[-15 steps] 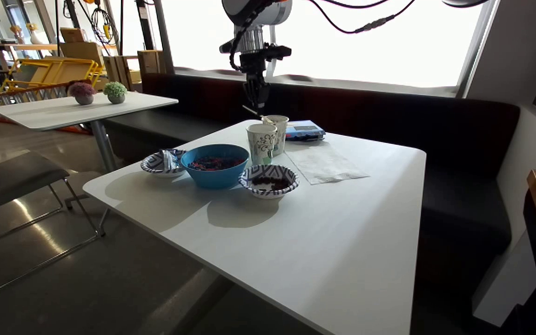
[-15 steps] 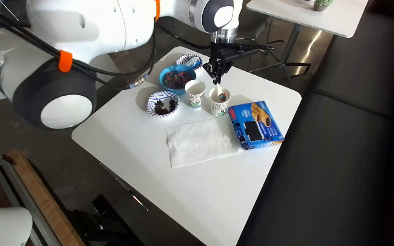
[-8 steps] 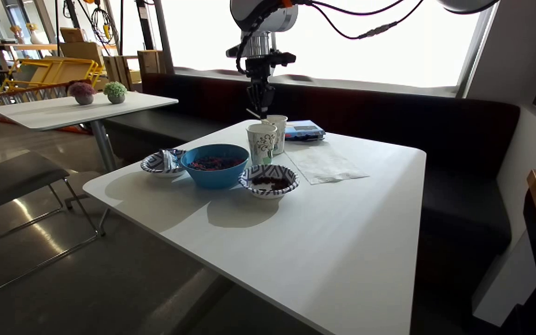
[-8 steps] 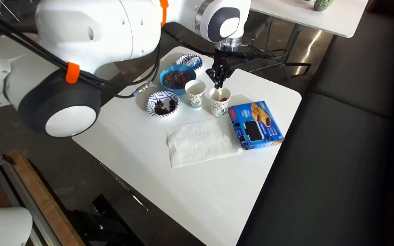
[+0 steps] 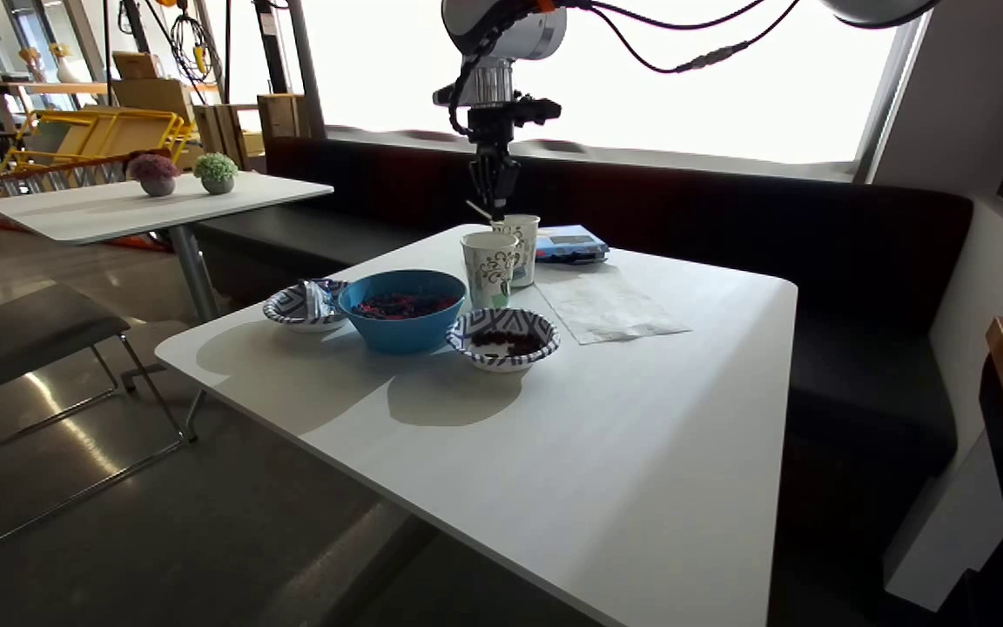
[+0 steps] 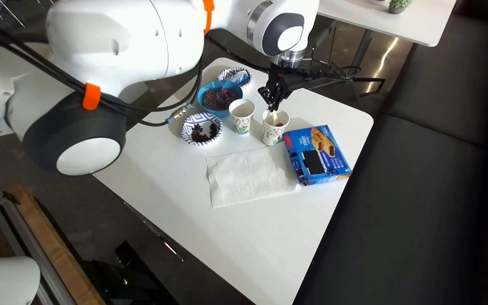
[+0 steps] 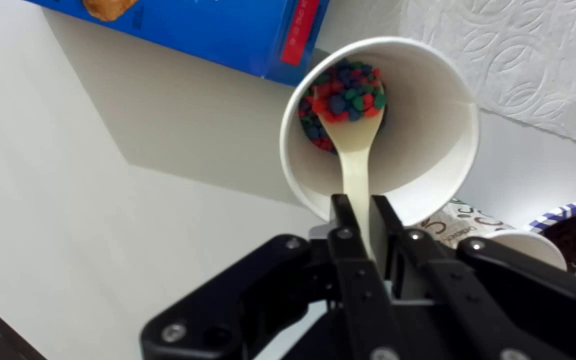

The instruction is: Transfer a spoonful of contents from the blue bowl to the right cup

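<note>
My gripper [image 7: 360, 202] is shut on the handle of a cream spoon [image 7: 356, 165], over the near rim of the right cup [image 7: 430, 125]. The spoon slants down into this white patterned paper cup, its head heaped with red, green and blue bits. More such bits lie inside the cup beneath the head. In both exterior views the gripper [image 5: 498, 213] [image 6: 273, 109] is just above the right cup [image 5: 525, 261] [image 6: 273, 134]. The blue bowl [image 5: 406, 333] [image 6: 206, 108] holds more of the bits; it is out of the wrist view.
Another paper cup [image 6: 241, 120] stands close beside the right cup. A patterned bowl with dark pieces [image 6: 189, 123] and one with wrappers [image 6: 239, 77] stand near the blue bowl. A blue box [image 6: 316, 154] and a paper towel [image 6: 248, 178] lie close by.
My gripper has come down and the spoon's loaded head has sunk into the right cup. The right cup has shifted slightly, toward the blue box.
</note>
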Robot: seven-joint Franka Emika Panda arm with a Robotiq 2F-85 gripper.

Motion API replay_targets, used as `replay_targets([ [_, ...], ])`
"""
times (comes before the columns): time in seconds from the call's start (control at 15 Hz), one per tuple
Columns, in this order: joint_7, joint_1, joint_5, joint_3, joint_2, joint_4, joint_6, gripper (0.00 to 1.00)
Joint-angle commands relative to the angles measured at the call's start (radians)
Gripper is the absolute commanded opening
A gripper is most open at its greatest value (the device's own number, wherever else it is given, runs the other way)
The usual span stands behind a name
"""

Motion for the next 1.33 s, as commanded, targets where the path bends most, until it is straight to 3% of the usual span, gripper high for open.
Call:
replay_targets([
  [0.0, 0.006, -0.017, 0.019, 0.013, -0.004, -0.007, -0.016, 0.03],
  [0.47, 0.008, -0.027, 0.015, 0.018, -0.009, -0.014, -0.038, 0.03],
  [0.53, 0.009, -0.027, 0.015, 0.018, -0.011, -0.015, -0.045, 0.38],
  [0.6, 0.008, -0.027, 0.013, 0.017, -0.012, -0.015, -0.054, 0.39],
  [1.13, 0.024, -0.002, -0.001, 0.011, -0.058, -0.021, -0.102, 0.97],
  [1.27, 0.063, 0.017, -0.015, -0.003, -0.086, -0.022, -0.115, 1.0],
])
